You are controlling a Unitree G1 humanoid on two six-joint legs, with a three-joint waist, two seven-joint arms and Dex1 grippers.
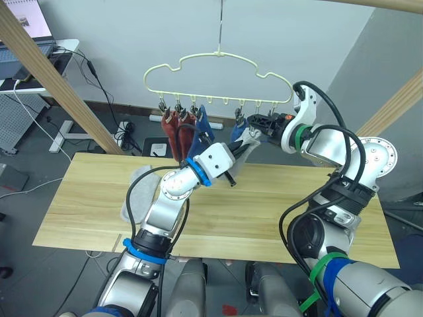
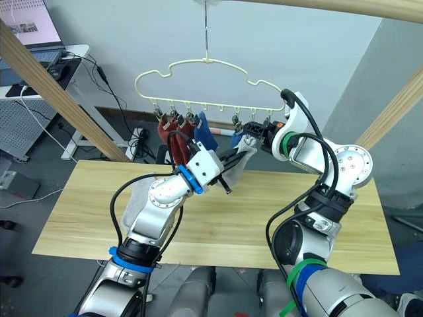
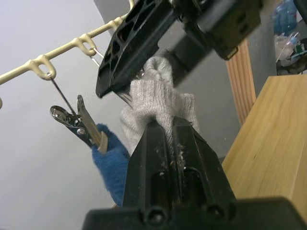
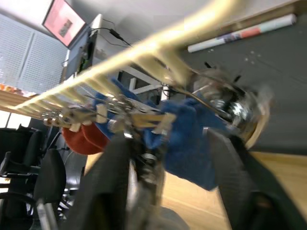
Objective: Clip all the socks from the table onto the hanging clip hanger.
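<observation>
Left gripper (image 3: 165, 127) jaws grip one grey sock (image 3: 158, 100); right gripper (image 4: 168, 139) jaws open.

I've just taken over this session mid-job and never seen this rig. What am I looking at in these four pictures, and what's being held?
It is a two-armed humanoid robot clipping socks onto the clip hanger, which hangs over the table. The two wide pictures come from its head, looking down over its arms. The other two come from cameras on its wrists, looking along the fingers.

The left gripper is shut on a grey sock, held up under the clips. The right gripper is at a clip on the hanger; its wrist view shows its fingers apart around the clips.

Already hanging are two rust red socks and two blue socks. Another grey sock lies on the table.
</observation>
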